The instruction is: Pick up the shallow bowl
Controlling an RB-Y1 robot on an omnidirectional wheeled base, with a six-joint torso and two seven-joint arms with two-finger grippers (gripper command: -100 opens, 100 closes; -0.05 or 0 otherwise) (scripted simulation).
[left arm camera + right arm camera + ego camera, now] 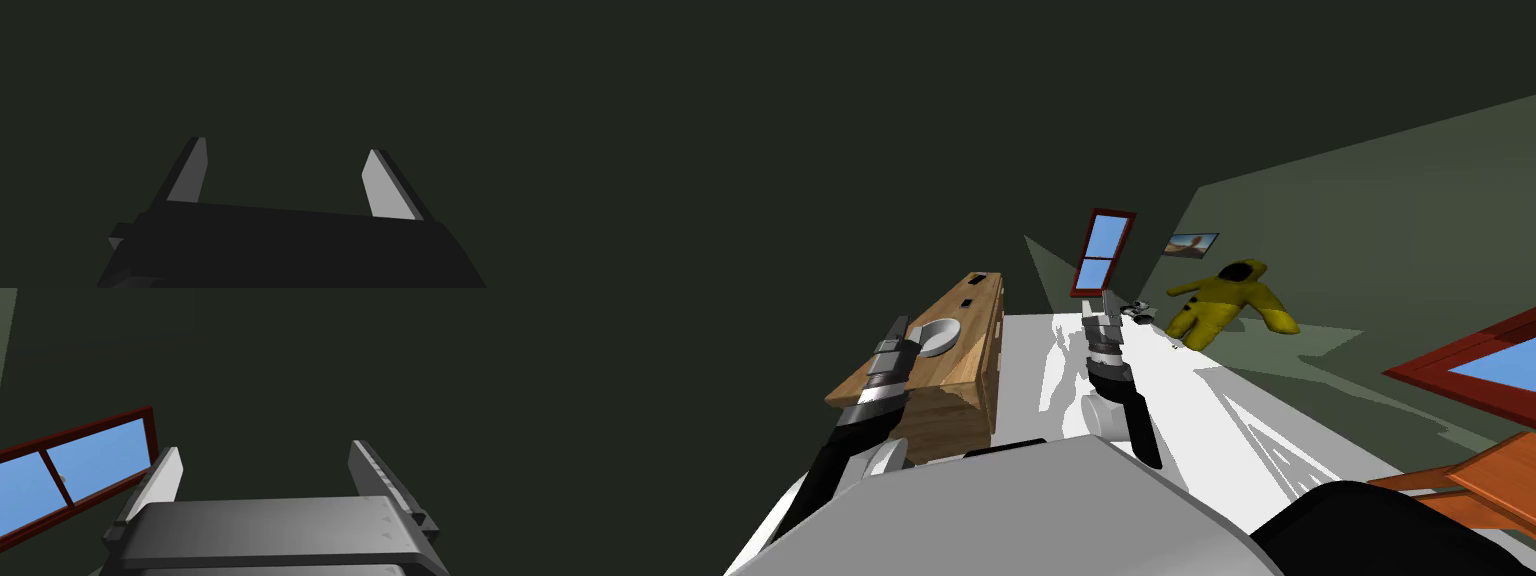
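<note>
Shallow bowl [942, 336] sits white on the wooden surface [944, 375], just beside the left end effector [286, 145] — fingers spread, aimed at the dark wall, seemingly poised to dip toward the rim — while the right end effector [265, 445] hangs open, apparently idle.

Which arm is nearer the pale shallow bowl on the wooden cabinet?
Left. The left arm ends right beside the pale shallow bowl, over the wooden cabinet; the right arm is well off to its right, clear of the cabinet.

Dark green walls [762, 150], white floor [1212, 400], a wooden cabinet [952, 365], a red-framed window [1102, 252].
</note>
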